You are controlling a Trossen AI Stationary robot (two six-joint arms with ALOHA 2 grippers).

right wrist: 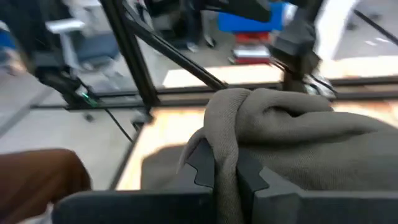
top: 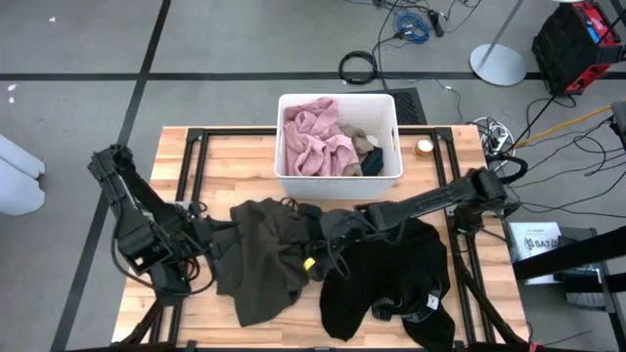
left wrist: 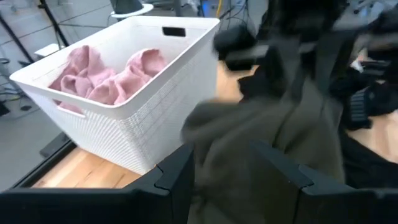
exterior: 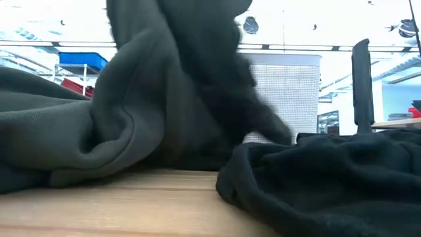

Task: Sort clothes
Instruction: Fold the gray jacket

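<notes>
Centrally, a rumpled olive-green fabric garment [top: 262, 256] hangs from the right gripper down to the wooden counter [top: 235, 154], in front of the bin and between the two arms. The right gripper [top: 328, 231] has reached across to its upper edge, and its fingers [right wrist: 202, 163] are nearly closed, pinching a thick fold of that olive cloth. The left gripper [top: 201, 237] sits at the garment's other side; its fingers [left wrist: 177, 174] are parted with olive cloth lying in the gap, and whether they actually grip it cannot be told. Just beside the olive piece, toward the right arm, sprawls a black fabric garment [top: 386, 284], touching or overlapping it under the right arm. Behind both stands a white rectangular plastic bin [top: 338, 171], holding a fuzzy pink garment [top: 315, 142] and a few darker pieces. A likely risk: the pinched fold may slip, or the black garment may be dragged along where the two overlap.
</notes>
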